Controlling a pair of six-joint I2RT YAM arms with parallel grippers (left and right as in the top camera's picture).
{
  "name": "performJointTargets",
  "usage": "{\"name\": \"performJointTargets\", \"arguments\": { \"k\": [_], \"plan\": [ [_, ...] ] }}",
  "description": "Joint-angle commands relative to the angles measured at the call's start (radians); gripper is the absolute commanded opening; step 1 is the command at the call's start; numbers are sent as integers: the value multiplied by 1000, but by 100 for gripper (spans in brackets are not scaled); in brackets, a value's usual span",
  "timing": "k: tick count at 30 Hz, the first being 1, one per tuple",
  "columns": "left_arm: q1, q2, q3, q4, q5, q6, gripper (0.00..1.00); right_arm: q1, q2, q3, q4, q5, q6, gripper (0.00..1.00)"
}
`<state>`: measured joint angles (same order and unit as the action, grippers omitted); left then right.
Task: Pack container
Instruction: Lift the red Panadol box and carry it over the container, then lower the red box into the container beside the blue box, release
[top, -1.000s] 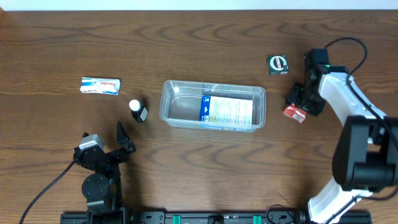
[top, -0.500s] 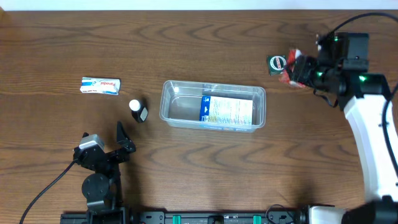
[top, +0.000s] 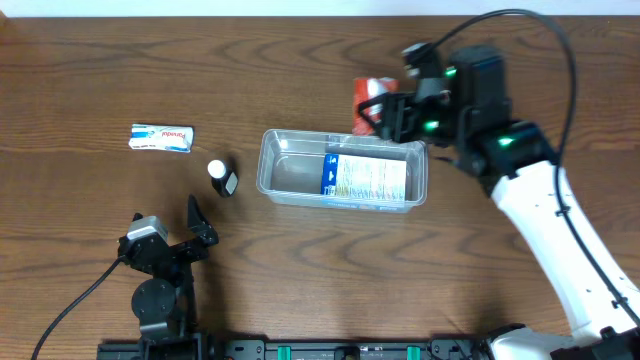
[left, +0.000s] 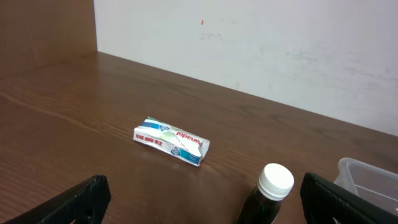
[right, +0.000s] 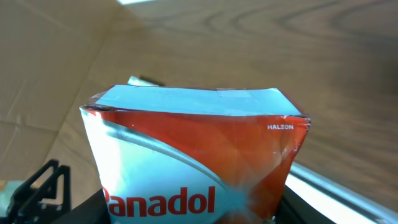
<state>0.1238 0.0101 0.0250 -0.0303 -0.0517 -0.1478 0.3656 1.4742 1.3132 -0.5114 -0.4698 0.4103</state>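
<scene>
Overhead | right gripper pinching red Panadol box near container far rim | left gripper spread wide

The red-and-white cardboard Panadol box runs off the right wrist view's bottom edge, hiding most of the right gripper. The left wrist view's edges cut off the dark white-capped bottle and the clear rectangular plastic container.

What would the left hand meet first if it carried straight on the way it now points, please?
Probably the white-capped dark bottle, nearest and just inside the open left hand's right-side finger; the white Panadol packet lies farther back. Depth is unclear, so it might slip past.
</scene>
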Motion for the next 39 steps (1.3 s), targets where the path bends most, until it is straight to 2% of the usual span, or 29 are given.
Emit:
{"name": "performJointTargets", "arguments": {
  "k": [1, 7, 14, 20, 39],
  "plan": [
    [5, -5, -21, -37, -11, 20, 98, 87, 31, 13, 4, 130, 98, 54],
    [5, -5, -21, -37, -11, 20, 98, 227, 127, 14, 42, 280, 210, 53],
    [5, -5, -21, -37, -11, 20, 98, 310, 285, 14, 172, 289, 283, 51],
    [5, -5, -21, -37, -11, 20, 98, 326, 374, 14, 182, 285, 345, 50],
    [5, -5, -21, -37, -11, 20, 98, 401, 396, 13, 133, 346, 344, 51]
  ]
}}
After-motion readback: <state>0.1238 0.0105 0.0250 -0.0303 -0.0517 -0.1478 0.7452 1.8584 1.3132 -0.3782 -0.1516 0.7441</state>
